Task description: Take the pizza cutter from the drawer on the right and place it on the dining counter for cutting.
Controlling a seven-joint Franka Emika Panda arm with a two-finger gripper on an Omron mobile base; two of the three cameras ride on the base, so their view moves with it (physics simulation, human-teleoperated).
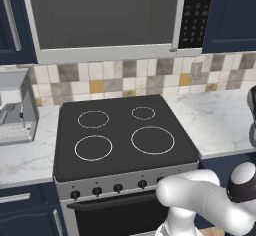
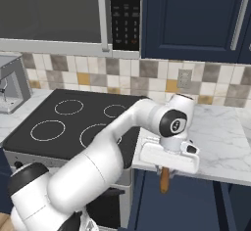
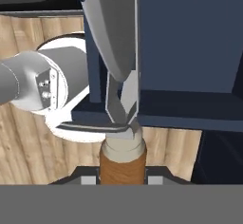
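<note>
End effector (image 2: pixel 165 172) is clamping the pizza cutter (image 2: pixel 165 180) by its brown handle, finger tips pressing in from both sides in the hand view, so the tool is hanging handle-down, just in front of the navy cabinet face below the marble tabletop (image 2: pixel 220 142). Gripping the handle is probably keeping the steel blade (image 3: pixel 116 38) clear of the fingers. Stove (image 1: pixel 125 135) is lying to the left, and the tabletop's near edge is behind the hand, not crowding any lift.

Evenly lit, flat rendered kitchen pictures with soft, faint shadows, no glare, slightly coarse pixelated edges, and a dimmer close-up from the hand camera.
</note>
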